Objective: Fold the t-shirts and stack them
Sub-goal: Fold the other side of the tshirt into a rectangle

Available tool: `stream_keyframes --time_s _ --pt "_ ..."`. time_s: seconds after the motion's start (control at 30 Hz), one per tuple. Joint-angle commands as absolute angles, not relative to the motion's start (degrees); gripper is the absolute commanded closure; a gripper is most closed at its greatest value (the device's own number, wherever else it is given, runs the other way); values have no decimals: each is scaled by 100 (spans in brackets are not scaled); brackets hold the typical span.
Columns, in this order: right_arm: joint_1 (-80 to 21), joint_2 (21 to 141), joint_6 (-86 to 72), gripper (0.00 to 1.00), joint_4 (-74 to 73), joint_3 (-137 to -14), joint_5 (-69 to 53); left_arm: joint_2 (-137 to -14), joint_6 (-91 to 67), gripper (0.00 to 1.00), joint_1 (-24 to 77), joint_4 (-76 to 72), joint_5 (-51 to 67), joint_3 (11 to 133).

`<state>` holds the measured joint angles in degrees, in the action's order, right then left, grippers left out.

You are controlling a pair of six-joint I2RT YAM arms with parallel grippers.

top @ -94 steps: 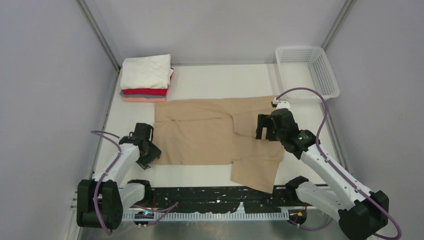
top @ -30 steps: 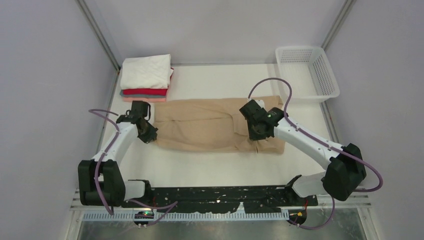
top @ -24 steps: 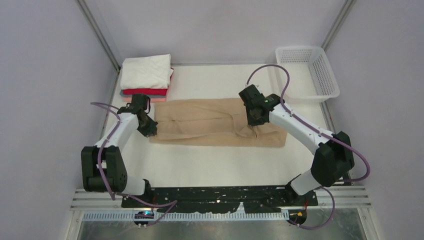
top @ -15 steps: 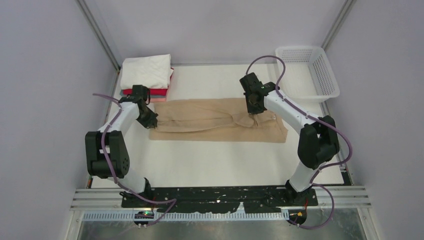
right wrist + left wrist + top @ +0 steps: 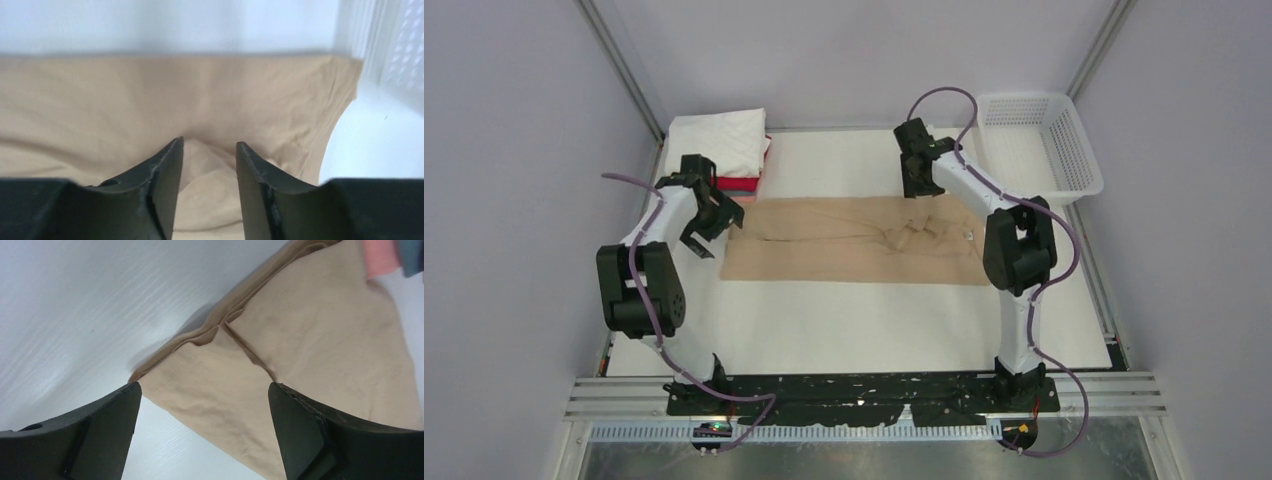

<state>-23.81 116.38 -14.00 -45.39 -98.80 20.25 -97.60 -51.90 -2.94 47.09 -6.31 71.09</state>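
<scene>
The tan t-shirt point(image 5: 854, 242) lies folded into a long strip across the middle of the table. My left gripper point(image 5: 716, 228) hovers over its left end with its jaws wide open and empty; in the left wrist view the tan t-shirt point(image 5: 300, 355) lies below the left gripper point(image 5: 204, 386). My right gripper point(image 5: 918, 190) is open and empty above the strip's far edge; in the right wrist view the tan t-shirt point(image 5: 150, 95) shows under the right gripper point(image 5: 209, 143). The stack of folded shirts point(image 5: 719, 150), white on top over red, grey and salmon-pink, sits at the back left.
A white mesh basket point(image 5: 1039, 140) stands at the back right and shows at the right edge of the right wrist view point(image 5: 400, 40). The stack's pink and grey edges point(image 5: 380, 257) lie close by the left gripper. Grey walls enclose the table point(image 5: 854, 320).
Both grippers carried the shirt's near edge to the far side, folding it into a strip. Both have since let go, and the right one has drawn back towards the far edge.
</scene>
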Motion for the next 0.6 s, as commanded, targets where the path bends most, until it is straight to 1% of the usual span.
stream_keyframes --time_s 0.0,0.03,0.07,0.1,0.13,0.17,0.2,0.23,0.27,0.3,0.33,0.4,0.47,0.57 --pt "-2227 11514 -1284 40 -4276 -10798 2395 -9232 -5017 0 -351 5080 -1050 7631" --pt "-2225 11382 -1239 33 -4208 -10594 2388 -9072 -4981 0 -345 5073 -1071 7595" --pt "-2224 11032 -1222 8 -3996 -10117 2326 -8932 -4907 0 -347 5010 -1006 7520" --pt "-2224 10847 -1274 2 -3870 -9831 2262 -8798 -4809 0 -350 4899 -874 7419" --pt "-2221 10431 -1327 3 -3598 -9175 2027 -8687 -4721 0 -351 4795 -682 7286" --pt "-2223 10221 -1448 4 -3464 -8846 1853 -8614 -4631 0 -352 4708 -479 7170" --pt "-2221 9835 -1528 5 -3162 -8181 1421 -8565 -4556 0 -347 4637 -289 7366" --pt "-2222 9663 -1676 5 -2996 -7874 1172 -8539 -4483 0 -338 4615 -141 6997" --pt "-2223 9355 -1752 5 -2626 -7264 627 -8525 -4388 0 -336 4580 -42 6871" --pt "-2228 9221 -1879 5 -2407 -6998 362 -8511 -4297 1 -322 4553 128 6764" --pt "-2242 9000 -1937 5 -1975 -6474 -189 -8495 -4226 0 -299 4540 210 6662" --pt "-2266 8809 -2109 5 -1377 -5906 -637 -8417 -4102 1 -271 4416 323 6407" --pt "-2282 8831 -2154 5 -1021 -5688 -816 -8269 -4072 1 -248 4158 452 6101" --pt "-2286 9278 -2163 5 -926 -5836 -706 -8140 -4114 1 -247 3602 807 5688"
